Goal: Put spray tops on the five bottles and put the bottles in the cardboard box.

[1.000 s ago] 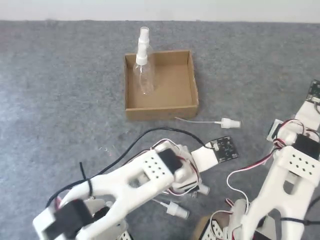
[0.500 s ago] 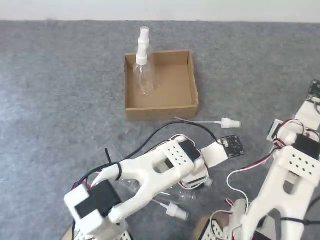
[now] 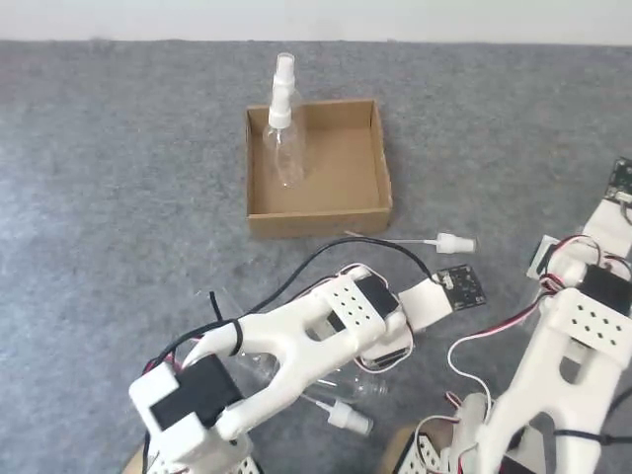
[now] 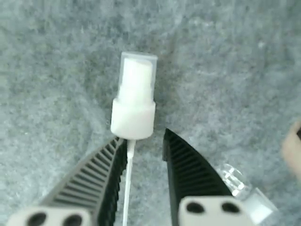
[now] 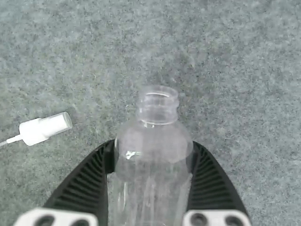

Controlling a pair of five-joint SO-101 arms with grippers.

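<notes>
Down at the grey bench (image 4: 244, 56), the left gripper (image 4: 143, 143) stands narrowly parted, with the thin dip tube of a lying spray top (image 4: 134, 101) between its fingers and a loose bottle (image 4: 233, 180) just beside it. At the middle, farther back, the cardboard box (image 3: 318, 215) holds one capped bottle (image 3: 281, 138) standing upright. The right gripper (image 5: 153, 150) clamps an open-necked bottle (image 5: 154, 134), and a second spray top (image 5: 44, 128) lies near it on the bench.

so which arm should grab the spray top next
Left. The left pincer, open, straddles the tube of a spray top; the right pincer is clamped on an uncapped bottle.
</notes>
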